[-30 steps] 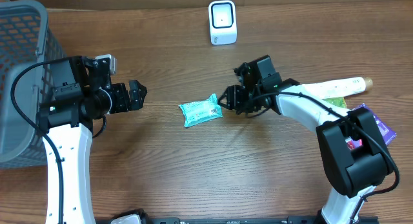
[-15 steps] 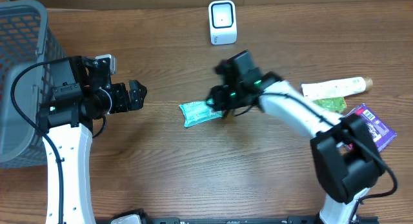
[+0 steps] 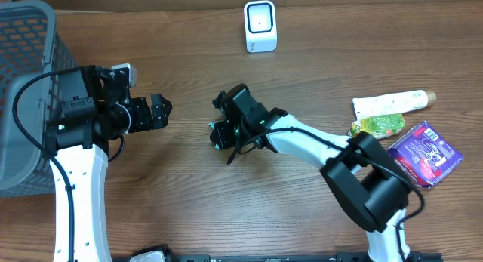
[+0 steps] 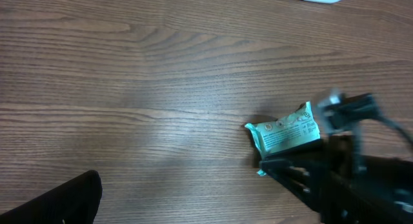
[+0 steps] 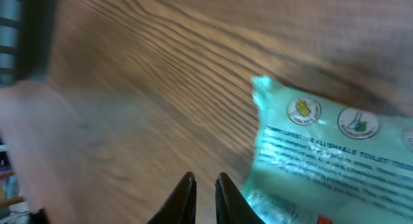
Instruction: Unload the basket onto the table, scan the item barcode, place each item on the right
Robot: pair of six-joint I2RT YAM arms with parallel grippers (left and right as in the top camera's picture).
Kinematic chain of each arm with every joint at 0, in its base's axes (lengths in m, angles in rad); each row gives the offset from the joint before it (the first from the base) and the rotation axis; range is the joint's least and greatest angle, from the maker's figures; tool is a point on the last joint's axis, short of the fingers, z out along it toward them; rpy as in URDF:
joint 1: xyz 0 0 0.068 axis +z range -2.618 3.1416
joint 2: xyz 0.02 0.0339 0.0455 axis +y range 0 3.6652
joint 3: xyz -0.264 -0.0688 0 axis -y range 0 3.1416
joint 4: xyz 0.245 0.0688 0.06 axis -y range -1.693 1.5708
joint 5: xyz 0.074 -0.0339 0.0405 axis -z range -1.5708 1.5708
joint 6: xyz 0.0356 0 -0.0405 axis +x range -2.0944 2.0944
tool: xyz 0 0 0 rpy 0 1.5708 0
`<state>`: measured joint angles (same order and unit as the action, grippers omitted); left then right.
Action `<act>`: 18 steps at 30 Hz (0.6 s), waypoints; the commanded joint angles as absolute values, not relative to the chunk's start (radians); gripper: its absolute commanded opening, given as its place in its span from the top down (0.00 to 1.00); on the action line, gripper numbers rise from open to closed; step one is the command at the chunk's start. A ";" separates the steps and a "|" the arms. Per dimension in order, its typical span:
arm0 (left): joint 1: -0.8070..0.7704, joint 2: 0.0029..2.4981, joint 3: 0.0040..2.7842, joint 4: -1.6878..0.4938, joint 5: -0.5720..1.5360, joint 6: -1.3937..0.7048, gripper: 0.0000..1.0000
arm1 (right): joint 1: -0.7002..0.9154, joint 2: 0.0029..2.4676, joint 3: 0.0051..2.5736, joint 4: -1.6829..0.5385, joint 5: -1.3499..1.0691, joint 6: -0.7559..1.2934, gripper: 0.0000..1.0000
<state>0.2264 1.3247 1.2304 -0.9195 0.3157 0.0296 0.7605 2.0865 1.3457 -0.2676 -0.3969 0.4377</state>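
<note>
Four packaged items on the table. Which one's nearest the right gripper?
The teal wipes packet: it lies right beside the right gripper. The white tube, green packet and purple packet sit clustered well away, off to the right.

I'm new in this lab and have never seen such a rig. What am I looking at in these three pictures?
Two white robot arms stand at a wooden table. One picture looks down from above; the other two come from a camera on each wrist. The right arm reaches across to a teal packet; its jaws look nearly closed beside the packet's edge, with nothing visibly between them. The left arm holds nothing, jaws open. Also there: a white scanner, a grey basket, a white tube, a green pouch and a purple packet.
</note>
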 commanded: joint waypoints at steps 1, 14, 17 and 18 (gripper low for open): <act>0.222 1.320 1.243 -0.919 0.331 0.038 0.00 | 0.777 2.102 1.362 -0.251 -0.384 0.445 0.89; 0.222 1.320 1.243 -0.919 0.331 0.038 0.00 | 0.657 2.098 1.485 -0.708 -0.284 0.517 0.83; 0.222 1.320 1.243 -0.919 0.331 0.038 0.00 | 0.610 2.098 1.512 -0.804 -0.167 0.469 0.82; 0.222 1.320 1.243 -0.919 0.331 0.038 0.00 | 0.591 2.098 1.517 -0.820 -0.130 0.463 0.81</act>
